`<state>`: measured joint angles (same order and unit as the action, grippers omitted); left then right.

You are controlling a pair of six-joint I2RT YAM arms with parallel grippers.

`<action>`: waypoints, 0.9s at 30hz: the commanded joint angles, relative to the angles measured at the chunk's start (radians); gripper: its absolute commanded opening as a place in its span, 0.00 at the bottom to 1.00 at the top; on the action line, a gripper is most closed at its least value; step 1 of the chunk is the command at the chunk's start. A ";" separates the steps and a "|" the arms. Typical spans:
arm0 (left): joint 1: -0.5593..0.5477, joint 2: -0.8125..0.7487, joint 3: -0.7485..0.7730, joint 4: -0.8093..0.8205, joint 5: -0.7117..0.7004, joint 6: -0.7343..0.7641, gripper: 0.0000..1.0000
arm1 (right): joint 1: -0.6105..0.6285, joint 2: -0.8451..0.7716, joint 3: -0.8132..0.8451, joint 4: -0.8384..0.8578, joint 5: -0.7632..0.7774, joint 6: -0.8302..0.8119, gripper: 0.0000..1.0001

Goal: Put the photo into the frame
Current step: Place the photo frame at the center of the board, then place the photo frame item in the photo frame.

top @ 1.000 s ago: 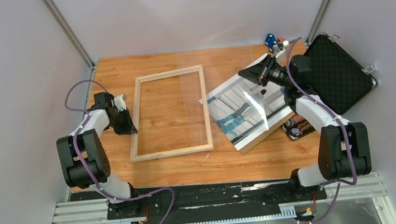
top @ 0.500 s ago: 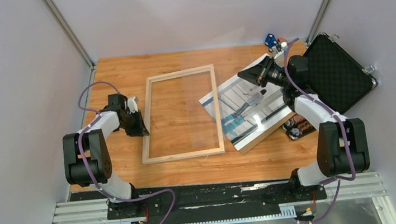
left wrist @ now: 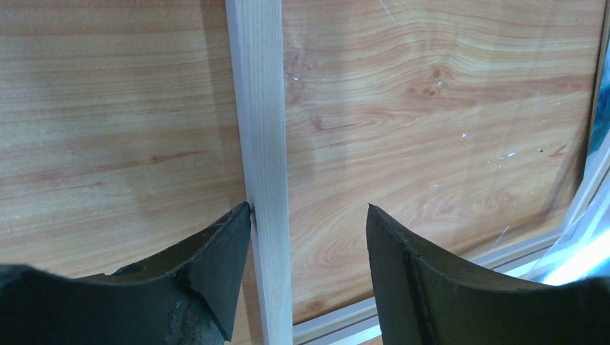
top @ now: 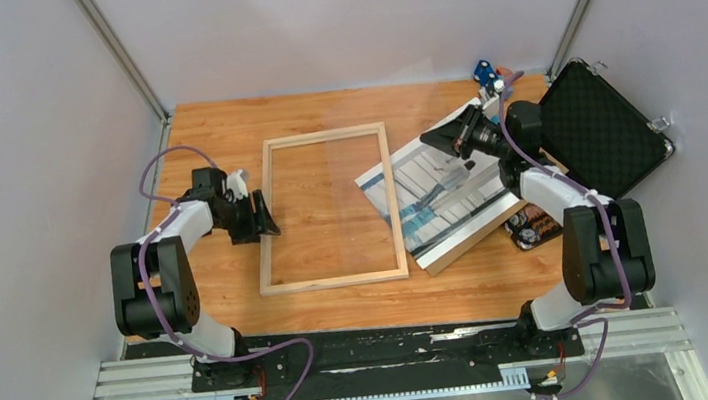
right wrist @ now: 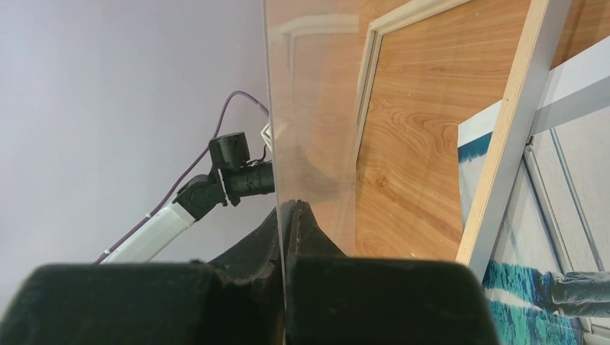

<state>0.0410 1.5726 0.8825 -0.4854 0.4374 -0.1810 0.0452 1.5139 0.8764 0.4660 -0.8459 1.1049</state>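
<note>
Frame rail straddled by spread left gripper, one finger touching wood, likely for nudging | right gripper pinching clear sheet level, likely keeping it off photo | photo flat beneath right gripper, corner under frame's far rail

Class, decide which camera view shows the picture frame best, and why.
Top external: the whole frame lies in view, all four rails. Left wrist shows one rail between the open left pincer. Right wrist shows only rail parts beside the clear sheet in the right pincer.
</note>
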 commanded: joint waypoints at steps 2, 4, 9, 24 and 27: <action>-0.003 -0.030 0.011 0.019 0.067 0.007 0.68 | 0.024 0.035 0.048 0.073 0.015 0.003 0.00; -0.002 -0.024 0.015 0.015 0.104 0.018 0.68 | 0.039 0.058 0.061 0.086 0.029 -0.002 0.00; 0.031 -0.031 0.023 -0.004 0.177 0.042 0.69 | 0.070 0.123 0.103 0.119 0.051 0.011 0.00; 0.153 -0.034 0.037 -0.009 0.260 0.097 0.79 | 0.196 0.312 0.109 0.369 0.067 0.203 0.00; 0.158 -0.024 0.038 -0.007 0.280 0.124 0.83 | 0.215 0.327 0.108 0.408 0.072 0.239 0.00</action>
<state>0.1959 1.5723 0.8856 -0.4976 0.6662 -0.1123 0.2367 1.8309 0.9436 0.7177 -0.7753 1.2522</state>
